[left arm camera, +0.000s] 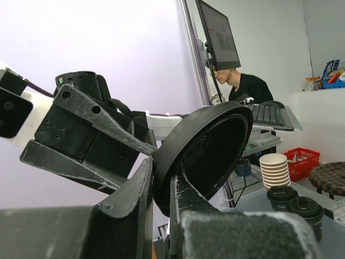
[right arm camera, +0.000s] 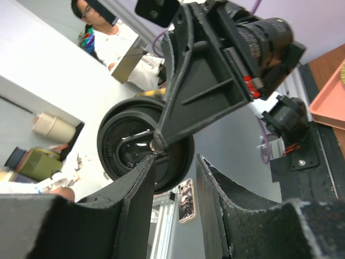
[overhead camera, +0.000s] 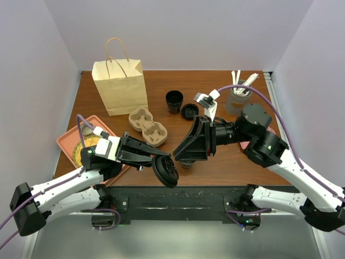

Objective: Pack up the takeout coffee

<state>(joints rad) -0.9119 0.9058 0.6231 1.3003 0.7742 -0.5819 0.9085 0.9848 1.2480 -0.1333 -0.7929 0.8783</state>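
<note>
My left gripper [overhead camera: 156, 162] [left arm camera: 161, 168] is shut on the rim of a black sip lid [overhead camera: 165, 170] [left arm camera: 215, 143], holding it on edge over the table's front edge. In the right wrist view the lid [right arm camera: 126, 145] hangs just beyond my right gripper [right arm camera: 175, 162]. The right gripper [overhead camera: 180, 155] points left towards the lid, its jaws open with nothing between them. A lidless black cup [overhead camera: 173, 101] and a loose black lid [overhead camera: 190, 111] sit mid-table. The takeout coffee is partly hidden beneath my right gripper.
A paper bag [overhead camera: 119, 86] stands at the back left, with a cardboard cup carrier [overhead camera: 148, 127] in front of it. A pink tray [overhead camera: 75, 141] lies at the left edge. A clear tub of utensils [overhead camera: 239, 98] stands at the back right.
</note>
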